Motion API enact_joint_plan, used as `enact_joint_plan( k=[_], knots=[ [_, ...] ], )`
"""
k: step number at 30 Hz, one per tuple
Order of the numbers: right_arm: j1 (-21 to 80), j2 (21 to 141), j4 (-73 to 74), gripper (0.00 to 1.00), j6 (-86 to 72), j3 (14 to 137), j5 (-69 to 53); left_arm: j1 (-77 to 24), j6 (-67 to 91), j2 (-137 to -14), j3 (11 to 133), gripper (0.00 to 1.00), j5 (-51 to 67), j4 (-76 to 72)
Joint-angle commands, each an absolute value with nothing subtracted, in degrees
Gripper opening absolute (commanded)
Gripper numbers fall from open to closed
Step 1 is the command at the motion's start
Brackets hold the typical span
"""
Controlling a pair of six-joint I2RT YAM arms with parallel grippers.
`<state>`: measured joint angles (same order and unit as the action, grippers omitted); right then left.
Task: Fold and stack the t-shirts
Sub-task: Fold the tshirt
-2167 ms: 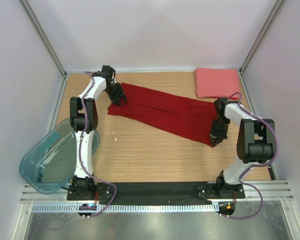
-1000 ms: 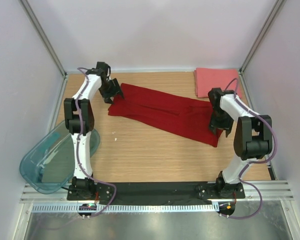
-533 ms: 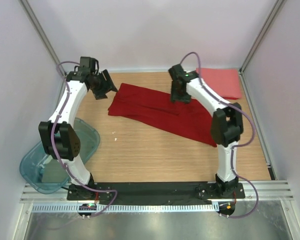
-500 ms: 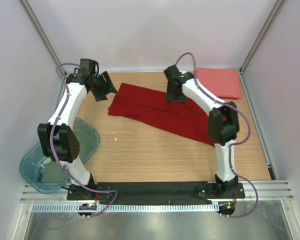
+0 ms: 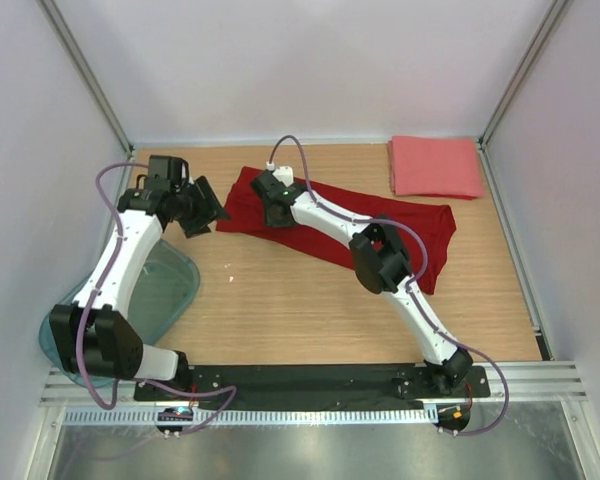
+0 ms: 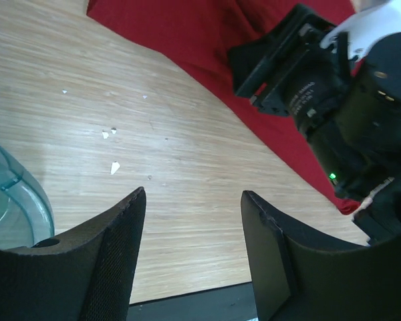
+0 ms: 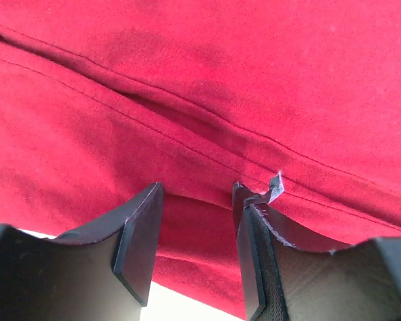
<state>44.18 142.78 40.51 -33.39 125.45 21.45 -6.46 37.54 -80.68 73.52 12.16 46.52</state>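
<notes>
The dark red t-shirt (image 5: 380, 235) lies spread out diagonally across the wooden table. The salmon-pink t-shirt (image 5: 435, 166) lies folded to a rectangle at the back right corner. My right arm reaches across the red shirt, and my right gripper (image 5: 276, 213) hangs open just above its left part. In the right wrist view the red cloth (image 7: 207, 87) fills the frame, with the gripper (image 7: 194, 194) open close over a seam. My left gripper (image 5: 208, 213) is open and empty over bare wood just left of the red shirt. It also shows in the left wrist view (image 6: 192, 200), above the table.
A translucent teal bin (image 5: 110, 320) sits at the left edge of the table, partly under my left arm; its rim shows in the left wrist view (image 6: 13, 194). Small white specks (image 6: 113, 167) lie on the wood. Grey walls enclose the table.
My right gripper has swept from the red shirt's right end across to its left part. My left gripper has come off the shirt's left edge and moved slightly nearer.
</notes>
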Motion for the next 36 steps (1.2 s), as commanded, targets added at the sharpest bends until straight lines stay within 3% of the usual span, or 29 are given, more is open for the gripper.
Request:
enact_joint_plan(
  k=[1,10,14,18,25,36],
  knots=[
    [43.5,143.0,39.29,0.53,-32.35,126.48,25.05,-6.59,37.09,-75.5,74.36,0.6,9.41,47.46],
    [44.82,145.46,48.06,0.57,-27.51,124.98,26.16,-6.59,36.47,-71.63,76.64,0.6,7.38,52.82],
    [44.56,141.86,41.58,0.6,-20.6,121.46,25.85,-6.59,37.35,-70.49,76.82,0.61,7.73,53.87],
    [44.39,146.51,48.5,0.62,-16.53,136.01,28.03,-6.59,37.53,-69.88,76.91,0.61,6.95,54.76],
    [45.79,140.19,42.98,0.63,-16.61,132.01,26.64,-6.59,38.58,-68.29,74.62,0.61,6.24,52.56],
    [48.25,144.49,36.22,0.47,-19.07,137.72,21.8,-6.5,38.94,-68.55,74.0,0.61,5.62,50.8]
  ],
)
